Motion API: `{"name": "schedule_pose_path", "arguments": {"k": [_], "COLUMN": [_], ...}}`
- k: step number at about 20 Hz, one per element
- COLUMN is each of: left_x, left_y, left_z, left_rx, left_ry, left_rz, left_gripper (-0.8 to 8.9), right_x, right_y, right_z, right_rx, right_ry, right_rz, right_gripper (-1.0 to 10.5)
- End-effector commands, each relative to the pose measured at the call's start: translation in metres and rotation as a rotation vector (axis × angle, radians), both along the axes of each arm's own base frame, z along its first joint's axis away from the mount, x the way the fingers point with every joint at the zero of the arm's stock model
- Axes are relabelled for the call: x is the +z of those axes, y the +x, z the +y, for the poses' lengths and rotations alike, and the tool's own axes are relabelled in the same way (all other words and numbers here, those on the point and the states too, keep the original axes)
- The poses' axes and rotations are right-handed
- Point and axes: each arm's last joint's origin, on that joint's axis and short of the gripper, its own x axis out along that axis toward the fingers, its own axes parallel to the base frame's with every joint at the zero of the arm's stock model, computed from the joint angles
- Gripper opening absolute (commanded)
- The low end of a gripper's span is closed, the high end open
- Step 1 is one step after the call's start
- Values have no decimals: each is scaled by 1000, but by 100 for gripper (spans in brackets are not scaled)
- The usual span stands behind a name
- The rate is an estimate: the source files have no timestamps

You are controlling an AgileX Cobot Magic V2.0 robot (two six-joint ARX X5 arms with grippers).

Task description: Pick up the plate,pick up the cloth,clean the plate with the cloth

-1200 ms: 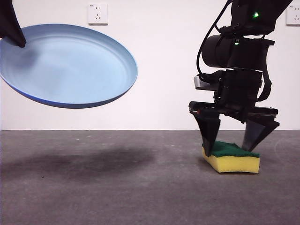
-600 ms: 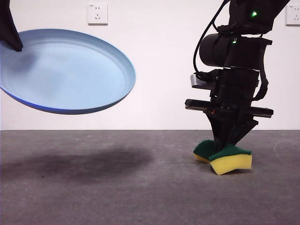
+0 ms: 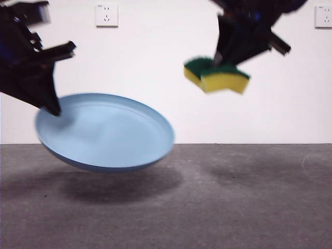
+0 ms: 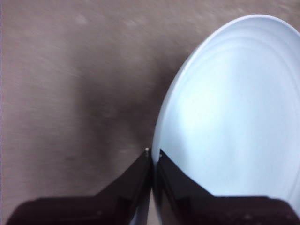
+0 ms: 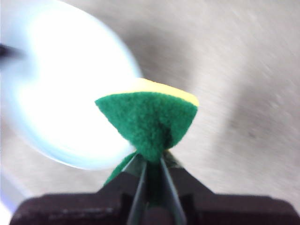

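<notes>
The light-blue plate (image 3: 106, 132) hangs tilted just above the table at the left, held by its rim in my left gripper (image 3: 52, 108). In the left wrist view that gripper (image 4: 153, 157) is shut on the edge of the plate (image 4: 229, 117). The cloth (image 3: 215, 75), a yellow sponge with a green top, is pinched and folded high at the upper right by my right gripper (image 3: 223, 58). In the right wrist view the gripper (image 5: 150, 161) is shut on the cloth (image 5: 147, 117), with the plate (image 5: 65, 89) blurred beyond it.
The grey table (image 3: 233, 207) spreads below both arms, with shadows under the plate and the cloth. A white wall with an outlet (image 3: 106, 15) at the top left and another outlet (image 3: 322, 16) at the top right stands behind.
The right gripper closed on the cloth and lifted it from the table to high in the air, moving left. The left gripper has lowered the plate and carried it right.
</notes>
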Motion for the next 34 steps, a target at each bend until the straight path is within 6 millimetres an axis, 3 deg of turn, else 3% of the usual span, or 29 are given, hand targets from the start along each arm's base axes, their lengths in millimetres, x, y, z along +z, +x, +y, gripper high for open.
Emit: {"name": "schedule_pose_path", "arguments": {"k": [1, 5, 8, 14, 18, 21, 24, 27, 31, 34], "left_x": [-1, 12, 25, 64, 63, 60, 53, 46, 42, 44], "left_y": [1, -3, -9, -10, -7, -4, -8, -15, -22, -23], "left_z": [-11, -32, -47, -62, -57, -48, -41, -39, -40, -45], "left_rx": [-31, -136, -221, -289, -207, -194, -242, -308, -417, -434], "left_ry": [-115, -207, -235, -279, -209, -187, -150, -121, -153, -162], "left_rz": [6, -1, 14, -57, -80, -55, 33, 124, 203, 177], "left_gripper": [-9, -9, -9, -9, -9, -9, -9, -9, -9, -9], "right_x": [3, 2, 0, -27, -30, -39, -44, -42, -35, -29], "right_y": [-10, -19, -17, -9, -30, -42, -43, -28, -14, -11], "right_z": [16, 42, 52, 71, 89, 83, 72, 58, 62, 71], "right_rx": [49, 55, 24, 115, 228, 242, 108, -48, -102, -32], "right_ry": [20, -34, -63, -29, -25, -172, -416, -530, -421, -259], "right_rz": [-13, -111, -172, -51, 7, 75, 10, -90, -192, -201], "right_gripper": [-16, -16, -16, -16, -16, -16, -16, -16, -16, -16]}}
